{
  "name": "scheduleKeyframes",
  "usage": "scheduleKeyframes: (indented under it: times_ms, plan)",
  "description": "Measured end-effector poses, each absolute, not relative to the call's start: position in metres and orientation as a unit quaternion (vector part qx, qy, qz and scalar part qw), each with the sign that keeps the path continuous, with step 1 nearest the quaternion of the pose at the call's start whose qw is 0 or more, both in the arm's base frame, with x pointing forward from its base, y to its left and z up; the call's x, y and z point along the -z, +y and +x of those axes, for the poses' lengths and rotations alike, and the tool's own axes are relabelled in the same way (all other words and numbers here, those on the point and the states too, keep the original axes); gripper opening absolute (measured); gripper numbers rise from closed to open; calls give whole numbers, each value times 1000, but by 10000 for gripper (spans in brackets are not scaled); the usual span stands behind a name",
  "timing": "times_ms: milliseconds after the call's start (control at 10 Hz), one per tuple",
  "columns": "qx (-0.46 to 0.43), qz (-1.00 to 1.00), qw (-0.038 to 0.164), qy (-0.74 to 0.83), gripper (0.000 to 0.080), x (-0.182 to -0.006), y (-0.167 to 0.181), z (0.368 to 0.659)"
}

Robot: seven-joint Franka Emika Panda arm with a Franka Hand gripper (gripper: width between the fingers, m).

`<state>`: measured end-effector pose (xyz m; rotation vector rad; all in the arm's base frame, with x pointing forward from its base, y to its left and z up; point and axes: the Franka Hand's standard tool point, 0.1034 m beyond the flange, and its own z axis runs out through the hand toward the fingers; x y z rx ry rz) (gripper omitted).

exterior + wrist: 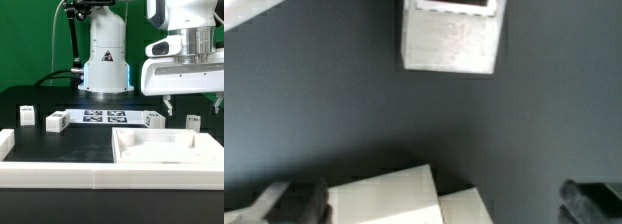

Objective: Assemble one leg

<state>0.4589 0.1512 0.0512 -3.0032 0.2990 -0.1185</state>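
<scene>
Your one tray-like thing is the panel [160,148], lying flat on the worktop [60,100] with its raised rim up and plain white showing inside. Your pincer [193,106] hangs above the panel's far edge with its fingers [168,104] spread wide, gripping nothing and touching nothing; in the wrist view a corner of the panel lies between them. One leg [193,122] stands just beyond the panel's far edge, a second leg [153,120] is near it along that edge, and two more legs [57,122] stand well off to the exterior view's left of the panel.
</scene>
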Motion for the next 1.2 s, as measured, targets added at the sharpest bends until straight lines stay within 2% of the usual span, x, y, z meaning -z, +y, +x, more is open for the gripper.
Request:
scheduleKeyframes:
  times_ms: [200,900,1200]
  plan:
    - [-21,-994,51,89,649,-47,152,449]
    - [-223,-972,38,63,649,-57,161,453]
    - [-311,-948,36,61,649,-49,155,449]
